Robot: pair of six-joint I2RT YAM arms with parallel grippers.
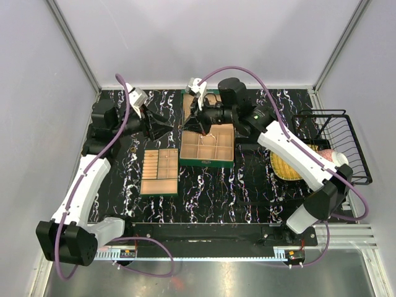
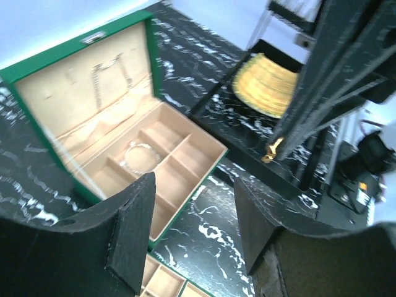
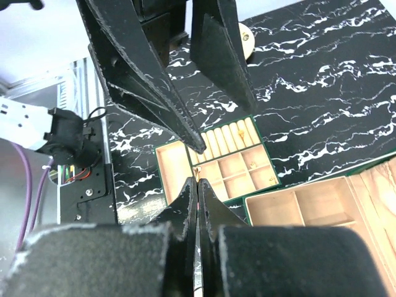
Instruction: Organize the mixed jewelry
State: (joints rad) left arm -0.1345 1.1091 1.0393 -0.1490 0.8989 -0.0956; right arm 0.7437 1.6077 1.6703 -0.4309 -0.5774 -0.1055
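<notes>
The green box [image 2: 185, 193] stands open, and a whitish bracelet loop [image 2: 138, 156] lies in one of its tan compartments. My left gripper [image 2: 195, 226] hangs open over the marbled tabletop between the box and the tan tray [image 2: 162, 283], with nothing between its fingers. My right gripper [image 3: 198, 180] is shut on a small gold piece [image 3: 196, 171], held above the tabletop. The same gold piece [image 2: 274, 149] shows at the right fingertips in the left wrist view. Two more small gold pieces [image 3: 253, 162] sit in the tray's cells. From above, both grippers [image 1: 162, 129] [image 1: 193, 124] meet near the box [image 1: 207, 162].
A yellow woven mat [image 1: 289, 166] lies right of the box, with a black wire basket [image 1: 337, 145] beyond it. The box's raised lid [image 2: 83, 93] stands behind its compartments. The left gripper's fingers [image 3: 142, 80] hang close beside the right gripper.
</notes>
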